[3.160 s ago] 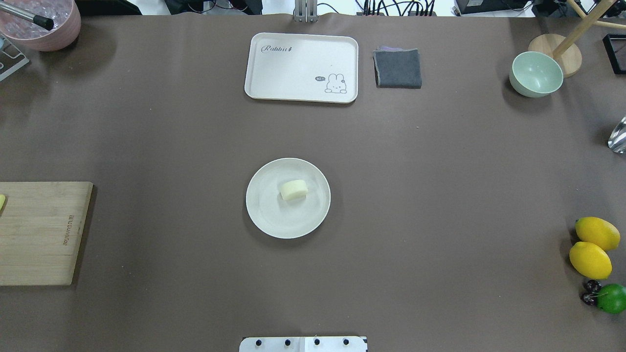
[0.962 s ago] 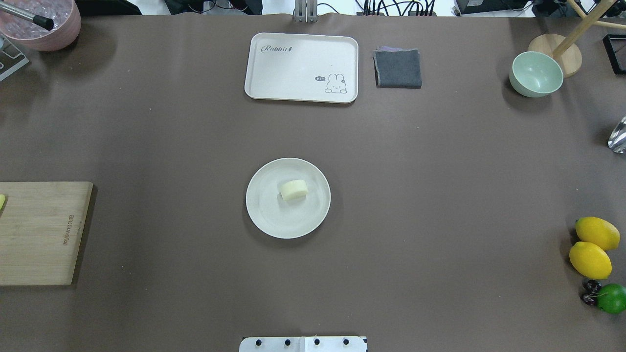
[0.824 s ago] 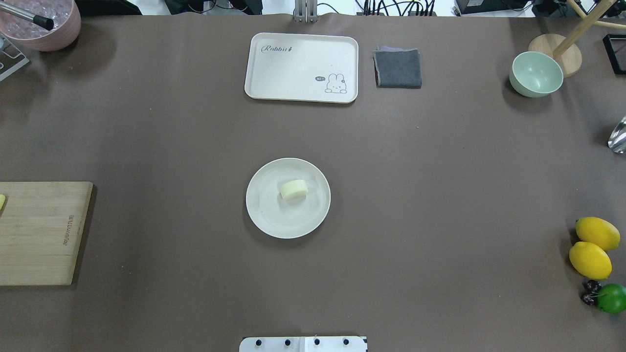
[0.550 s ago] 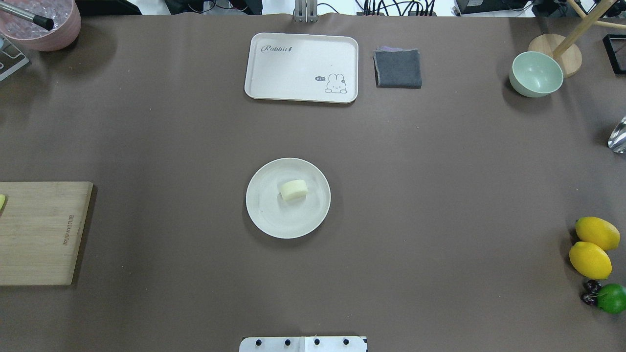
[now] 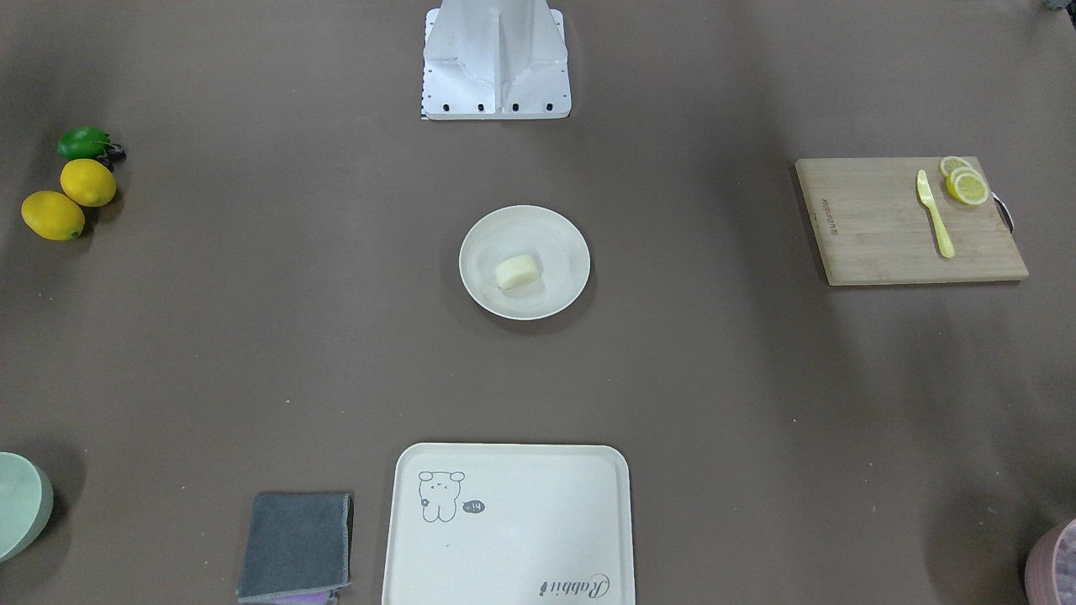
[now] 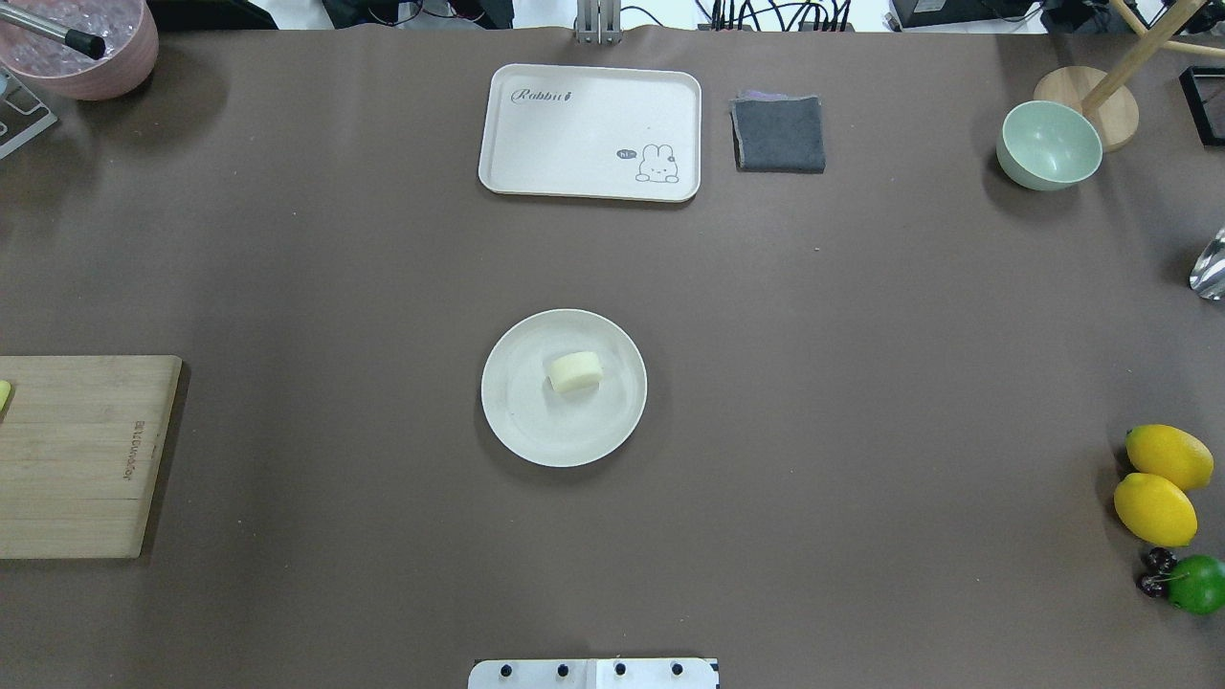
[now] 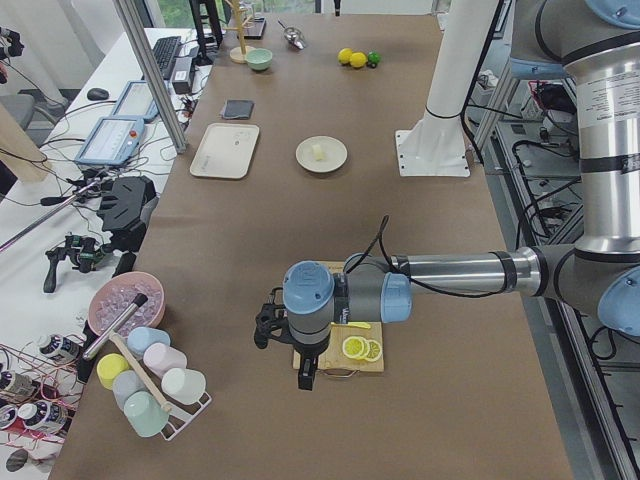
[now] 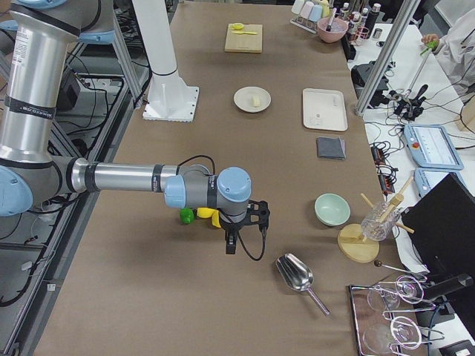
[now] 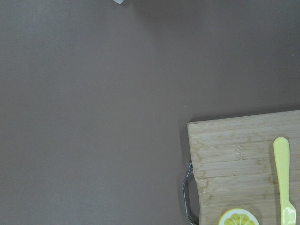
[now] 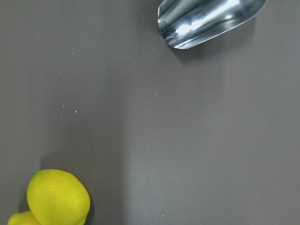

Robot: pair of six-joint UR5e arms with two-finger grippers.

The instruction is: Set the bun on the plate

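Observation:
The pale cream bun (image 6: 575, 371) lies on its side a little past the middle of the round cream-white plate (image 6: 510, 421), at the table's centre; the front view shows the same bun (image 5: 516, 271) on the plate (image 5: 565, 244). Neither arm is near it. My left gripper (image 7: 303, 378) hangs over the cutting board at the table's left end, seen only in the exterior left view. My right gripper (image 8: 231, 246) hangs by the lemons at the right end, seen best in the exterior right view. I cannot tell whether either is open or shut.
A rectangular tray (image 6: 590, 132) and a grey cloth (image 6: 779, 134) lie at the far side, with a green bowl (image 6: 1048, 145) to their right. Lemons (image 6: 1156, 507) and a lime (image 6: 1196, 584) sit at the right edge, near a metal scoop (image 10: 208, 21). A cutting board (image 5: 908, 223) holds lemon slices (image 5: 965, 183).

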